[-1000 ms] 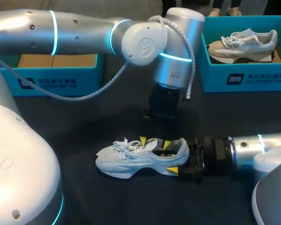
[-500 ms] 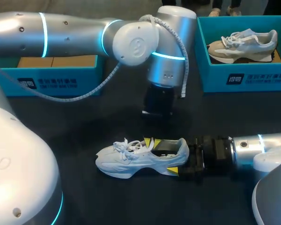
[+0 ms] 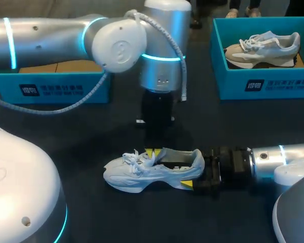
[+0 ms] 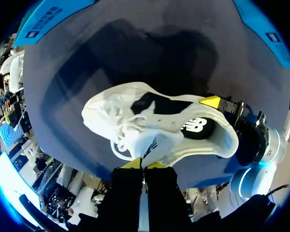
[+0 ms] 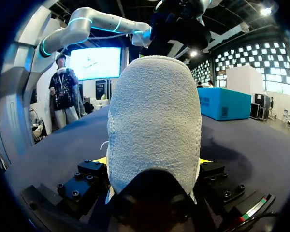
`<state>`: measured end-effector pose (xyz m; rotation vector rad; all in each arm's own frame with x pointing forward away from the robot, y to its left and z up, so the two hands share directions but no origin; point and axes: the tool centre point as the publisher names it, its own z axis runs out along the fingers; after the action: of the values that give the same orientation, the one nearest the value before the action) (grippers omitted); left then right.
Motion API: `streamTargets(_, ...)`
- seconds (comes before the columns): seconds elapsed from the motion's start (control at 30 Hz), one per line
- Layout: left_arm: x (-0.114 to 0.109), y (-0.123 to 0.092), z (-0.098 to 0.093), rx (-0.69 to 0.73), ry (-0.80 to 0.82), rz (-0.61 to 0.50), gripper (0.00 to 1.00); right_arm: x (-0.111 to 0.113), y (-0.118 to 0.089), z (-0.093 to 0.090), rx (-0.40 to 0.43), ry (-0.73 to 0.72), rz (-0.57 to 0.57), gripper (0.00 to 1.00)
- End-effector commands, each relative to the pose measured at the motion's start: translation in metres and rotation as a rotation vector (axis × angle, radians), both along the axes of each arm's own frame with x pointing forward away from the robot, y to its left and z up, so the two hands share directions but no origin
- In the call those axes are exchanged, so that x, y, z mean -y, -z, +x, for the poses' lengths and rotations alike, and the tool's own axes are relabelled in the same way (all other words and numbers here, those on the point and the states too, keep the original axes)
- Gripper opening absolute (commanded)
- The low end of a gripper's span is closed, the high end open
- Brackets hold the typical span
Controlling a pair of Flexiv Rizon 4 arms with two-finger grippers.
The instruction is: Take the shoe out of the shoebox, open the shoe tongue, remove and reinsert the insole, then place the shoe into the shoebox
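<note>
The shoe is out on the dark table, toe turned toward the left arm's side, and it is gripped at the heel and the tongue.

At the heel, the right gripper is brought in level with the table. Its jaws are spread to the heel's width and pressed against it from both sides. In the right wrist view the heel of the shoe fills the space ahead of the right gripper, with a yellow tip seen at either flank.

From above, the left gripper is held over the laces. In the left wrist view the left gripper is seen with its jaws drawn narrow, and the tongue is pinched between the tips and pulled up off the shoe. The dark inside of the shoe is laid open behind it.

At the far edge, a left box is seen with a brown floor. A right box is seen with a second shoe inside.
</note>
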<state>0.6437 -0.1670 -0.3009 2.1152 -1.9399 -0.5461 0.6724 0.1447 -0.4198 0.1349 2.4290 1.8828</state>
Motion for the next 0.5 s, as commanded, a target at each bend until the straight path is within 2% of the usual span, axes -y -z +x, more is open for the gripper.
streamTargets(0.03,-0.027,-0.004,-0.006,0.058,-0.091,-0.163,0.00,0.000,0.002,0.000,0.001,0.003,-0.002,0.00)
streamTargets(0.13,-0.032,0.000,-0.005,0.057,-0.111,-0.173,0.01,0.000,0.002,0.000,0.001,0.003,-0.002,0.00)
streamTargets(0.23,-0.035,0.003,-0.006,0.051,-0.103,-0.192,0.06,0.000,0.002,0.000,0.001,0.003,-0.002,0.00)
streamTargets(0.33,-0.033,0.003,-0.007,0.050,-0.079,-0.199,0.27,0.000,0.002,0.000,0.001,0.003,-0.002,0.00)
streamTargets(0.5,-0.021,0.001,-0.005,0.066,0.003,-0.184,0.55,0.000,0.002,0.000,0.001,0.003,-0.002,0.00)
